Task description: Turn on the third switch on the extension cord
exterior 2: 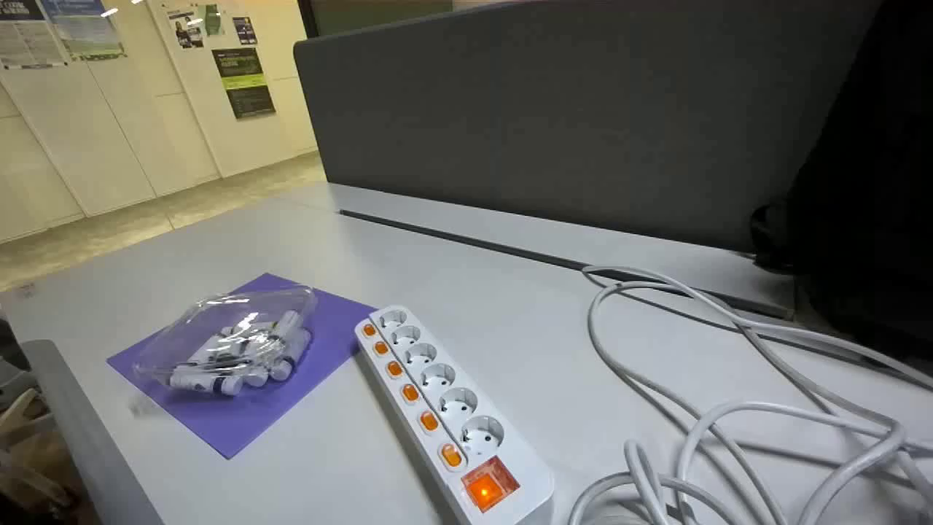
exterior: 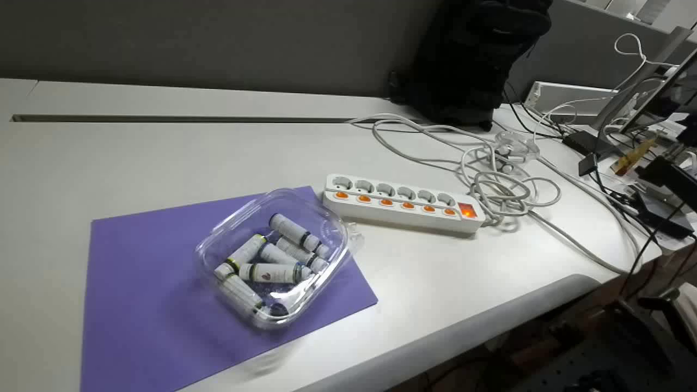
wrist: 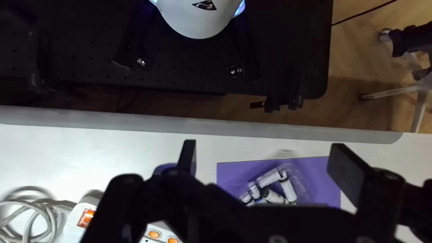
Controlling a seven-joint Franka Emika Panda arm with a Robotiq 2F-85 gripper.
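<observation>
In an exterior view btm edge clips power strip (exterior 2: 446,414), R edge cuts backpack (exterior 2: 871,233) + cable (exterior 2: 740,319). In an exterior view btm edge cuts mat (exterior: 139,305); print on bottles (exterior: 272,273) too small to read. Wrist view: gripper (wrist: 265,157) hides pt of power strip + mat; cable partly blurred, cut at L edge.

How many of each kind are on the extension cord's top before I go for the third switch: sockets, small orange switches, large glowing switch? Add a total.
Sockets: 6
Small orange switches: 6
Large glowing switch: 1
Total on the extension cord: 13
</observation>
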